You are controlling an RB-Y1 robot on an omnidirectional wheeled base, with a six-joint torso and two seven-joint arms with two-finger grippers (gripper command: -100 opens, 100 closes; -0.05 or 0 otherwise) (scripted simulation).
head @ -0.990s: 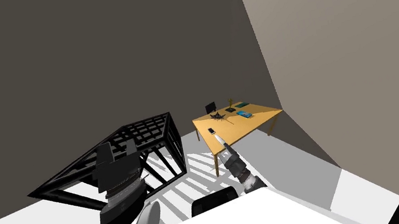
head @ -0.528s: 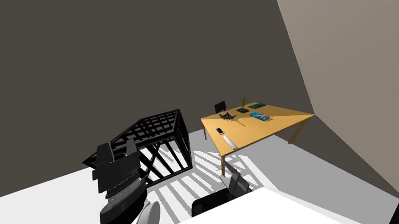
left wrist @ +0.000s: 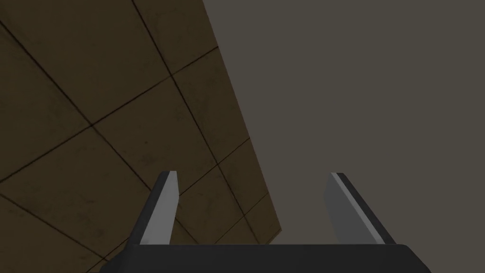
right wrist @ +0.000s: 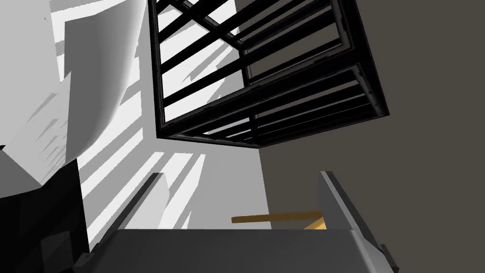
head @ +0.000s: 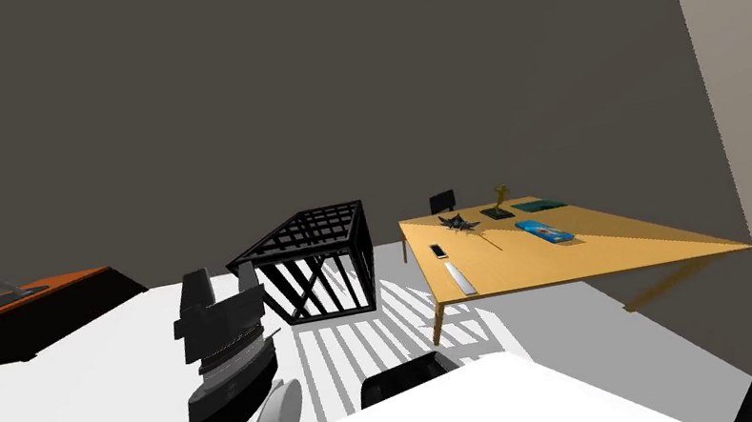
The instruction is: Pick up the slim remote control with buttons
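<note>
Head view: slim remote (head: 460, 277), a light grey bar, lies flat on the orange-yellow tabletop (head: 604, 252), right of frame centre. It sits close to the tabletop's near left corner and runs along its left edge. Just beyond it on the same edge lies a small dark slab with a pale border (head: 438, 250). Further back on the tabletop are a dark spiky object (head: 461, 223), a blue oblong (head: 544, 231), a flat teal item (head: 538, 206) and a small gold figure (head: 502, 193). A black lattice crate (head: 315, 262) stands on the white floor (head: 61, 413) at frame centre, left of the tabletop and apart from it, with striped shadows on the floor between them. An orange-topped desk (head: 2, 296) sits at the left edge of the frame. The left gripper (head: 221, 271) hangs raised at lower left of centre, well apart from the tabletop and the remote, touching nothing. Left wrist view: jaws released, about a third of the frame's width apart, nothing between them. Right wrist view: right gripper (right wrist: 241, 174), jaws likewise spread wide and empty. Beyond them are the crate and the striped floor. A thin orange strip of the table shows low between the jaws, nearer one of them. Remote rests untouched on the tabletop.
</note>
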